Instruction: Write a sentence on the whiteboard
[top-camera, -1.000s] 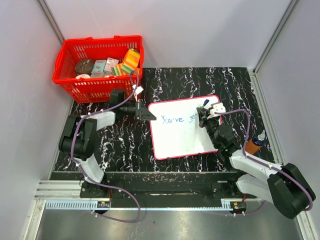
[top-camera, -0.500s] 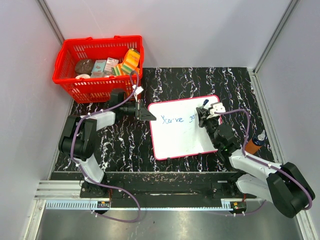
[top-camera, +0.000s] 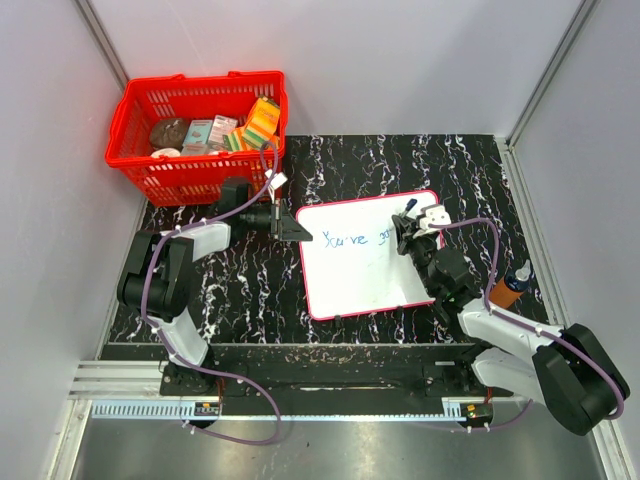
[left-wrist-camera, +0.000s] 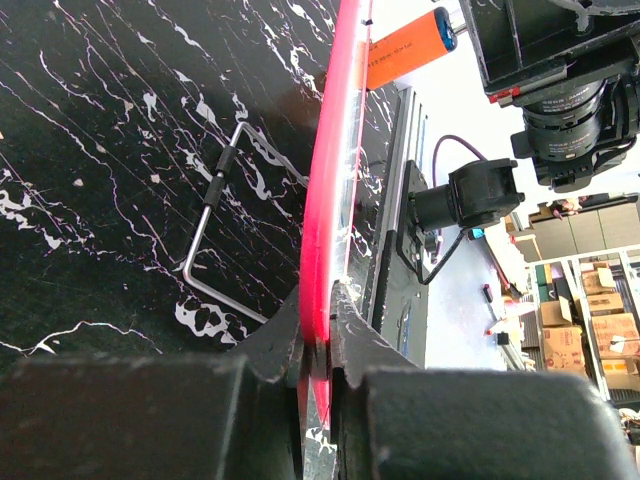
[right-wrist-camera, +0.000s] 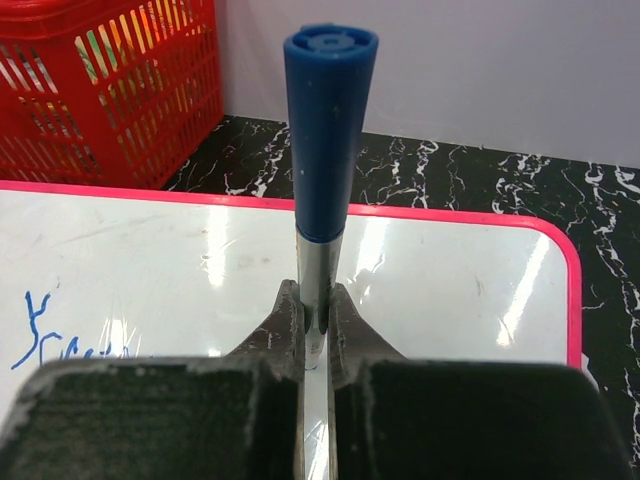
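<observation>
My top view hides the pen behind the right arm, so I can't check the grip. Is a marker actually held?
Observer: Yes, the right fingers are shut on the marker's silver barrel, with its blue end poking out beyond them.
Operator: What about the left arm?
Observer: The left fingers pinch the board's red edge.
Operator: Anything near that edge?
Observer: A bent metal wire lies on the table beside it.

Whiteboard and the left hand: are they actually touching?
Touching. The left wrist view shows the left hand shut on the whiteboard, its red frame pinched between both fingers.
</observation>
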